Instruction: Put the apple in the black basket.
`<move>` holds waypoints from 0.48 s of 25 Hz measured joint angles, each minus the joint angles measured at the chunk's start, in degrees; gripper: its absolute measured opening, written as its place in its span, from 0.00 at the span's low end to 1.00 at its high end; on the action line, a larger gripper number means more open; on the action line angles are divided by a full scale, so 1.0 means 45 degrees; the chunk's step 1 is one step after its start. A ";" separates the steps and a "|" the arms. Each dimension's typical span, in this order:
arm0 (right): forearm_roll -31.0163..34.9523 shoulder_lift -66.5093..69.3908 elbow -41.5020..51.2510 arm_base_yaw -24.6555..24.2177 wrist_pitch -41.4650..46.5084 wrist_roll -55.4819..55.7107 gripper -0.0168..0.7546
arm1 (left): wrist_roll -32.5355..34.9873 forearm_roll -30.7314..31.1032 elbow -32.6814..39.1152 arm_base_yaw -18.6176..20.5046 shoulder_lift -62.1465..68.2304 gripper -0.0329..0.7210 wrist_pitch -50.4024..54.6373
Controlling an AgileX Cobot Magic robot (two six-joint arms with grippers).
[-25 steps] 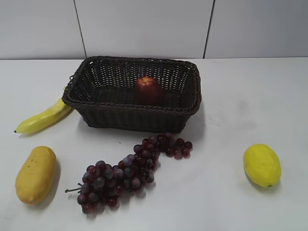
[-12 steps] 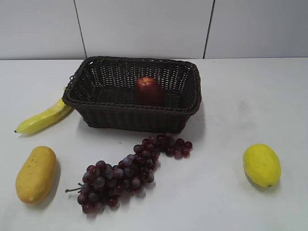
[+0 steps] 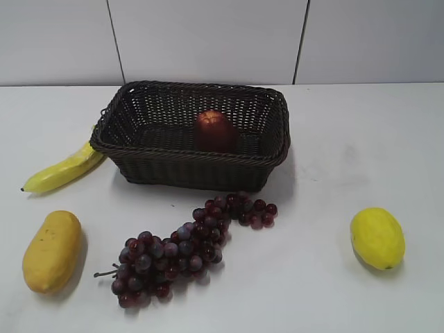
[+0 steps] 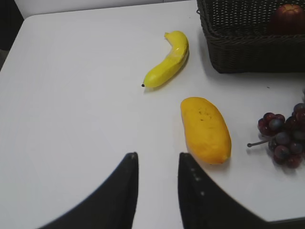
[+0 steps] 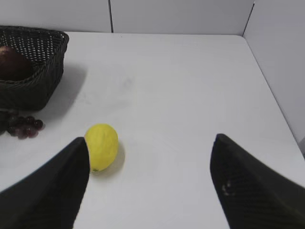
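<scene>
The dark red apple (image 3: 214,130) sits inside the black basket (image 3: 139,161), on its floor right of the middle. It also shows in the left wrist view (image 4: 288,18) and in the right wrist view (image 5: 13,62), inside the basket (image 4: 248,52) (image 5: 33,86). My left gripper (image 4: 157,157) is open a little and empty above the bare table, left of the orange fruit. My right gripper (image 5: 150,140) is wide open and empty above the table, right of the lemon. Neither gripper shows in the exterior view.
A yellow banana (image 3: 64,169) lies against the basket's left side. An orange mango-like fruit (image 3: 52,250) lies front left. A purple-red grape bunch (image 3: 187,246) lies in front of the basket. A yellow lemon (image 3: 377,238) lies front right. White walls stand behind the table.
</scene>
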 joint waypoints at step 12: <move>0.0097 -0.0065 0.0243 0.0000 0.0280 -0.0384 0.79 | 0.0000 0.0000 0.0000 0.0010 0.0000 0.33 0.0000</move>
